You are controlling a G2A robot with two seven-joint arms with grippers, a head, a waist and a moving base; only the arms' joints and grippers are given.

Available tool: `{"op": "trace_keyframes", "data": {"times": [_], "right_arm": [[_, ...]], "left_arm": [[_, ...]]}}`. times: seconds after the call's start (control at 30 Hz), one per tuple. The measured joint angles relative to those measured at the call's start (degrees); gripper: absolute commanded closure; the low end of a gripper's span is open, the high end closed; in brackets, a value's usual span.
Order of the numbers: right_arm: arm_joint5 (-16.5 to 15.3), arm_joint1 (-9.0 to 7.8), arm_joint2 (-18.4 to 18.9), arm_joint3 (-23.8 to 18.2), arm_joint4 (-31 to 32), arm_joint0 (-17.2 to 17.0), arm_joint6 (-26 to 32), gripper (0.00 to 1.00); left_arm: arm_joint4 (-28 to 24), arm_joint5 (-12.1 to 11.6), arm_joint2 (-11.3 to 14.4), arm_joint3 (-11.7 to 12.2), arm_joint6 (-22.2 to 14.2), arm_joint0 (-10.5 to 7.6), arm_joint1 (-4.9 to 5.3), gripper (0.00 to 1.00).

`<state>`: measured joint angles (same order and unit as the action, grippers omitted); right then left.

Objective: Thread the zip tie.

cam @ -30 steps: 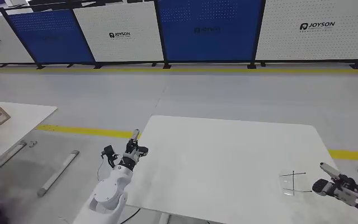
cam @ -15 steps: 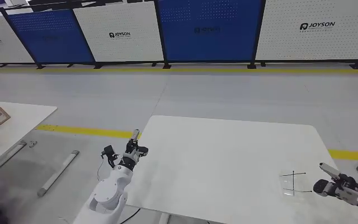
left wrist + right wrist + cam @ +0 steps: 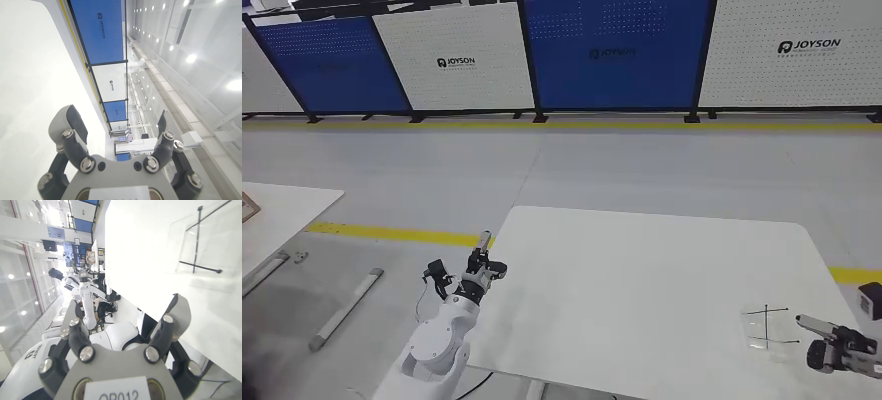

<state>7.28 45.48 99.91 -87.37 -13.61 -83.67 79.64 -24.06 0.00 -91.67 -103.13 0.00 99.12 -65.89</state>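
Top view and both wrists: zip ties [image 3: 766,312] lying loose at the near right of the table [image 3: 642,290]

Top view. White table across the middle, blue and white pegboard panels [image 3: 617,50] along the far wall, yellow line [image 3: 392,235] on the floor to the left. Three thin black zip ties crossed over one another on a clear sheet [image 3: 754,332], close to the table's near-right corner. Left gripper [image 3: 485,252] at the table's left edge, pointing toward the far side, well apart from the ties. Right gripper [image 3: 812,326] just right of the clear sheet, one pale finger aimed at the ties, not touching them. Finger spread of either claw hard to judge from up here.

Left wrist view. Left gripper [image 3: 119,121] with fingers wide apart, nothing between the ribbed black pads. Bare white table [image 3: 28,56] to one side, pegboard panels [image 3: 105,32] beyond it.

Right wrist view. Right gripper [image 3: 124,308] likewise spread apart, nothing clamped, by the edge of the table [image 3: 141,247]. Clear sheet [image 3: 208,247] ahead on the tabletop, zip ties [image 3: 196,243] flat on it: one long tie crossing two others, small heads visible on two of them. Ties apart from the fingers. Far off past the table's left edge, left gripper [image 3: 82,271] raised on its white arm.
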Motion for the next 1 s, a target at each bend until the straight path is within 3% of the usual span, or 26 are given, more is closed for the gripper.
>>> {"op": "trace_keyframes", "data": {"times": [0.13,0.2,0.53,0.7,0.8,1.0], "right_arm": [[0.93,-3.84,-4.99,4.68,-0.71,3.22,0.00,0.00],[0.72,-4.46,-5.91,5.60,-0.87,4.15,0.00,0.00],[0.52,-4.44,-5.78,5.33,-0.73,4.14,-0.17,0.00],[-4.43,-4.86,-5.78,3.97,5.72,5.14,-2.57,0.00],[-4.76,-5.00,-7.86,3.81,9.99,7.55,-2.47,0.00],[-5.37,-4.40,-16.51,5.88,17.57,15.06,-0.15,0.00]], "left_arm": [[0.00,0.00,0.00,0.00,0.00,0.00,0.00,0.00],[0.00,0.00,0.00,0.00,0.00,0.00,0.00,0.00],[0.00,0.00,0.00,0.00,0.00,0.00,0.00,0.00],[0.00,0.00,0.00,0.00,0.00,0.00,0.00,0.00],[0.00,0.00,0.00,0.00,0.00,0.00,0.00,0.00],[0.00,0.00,0.00,0.00,0.00,0.00,0.00,0.00]]}}
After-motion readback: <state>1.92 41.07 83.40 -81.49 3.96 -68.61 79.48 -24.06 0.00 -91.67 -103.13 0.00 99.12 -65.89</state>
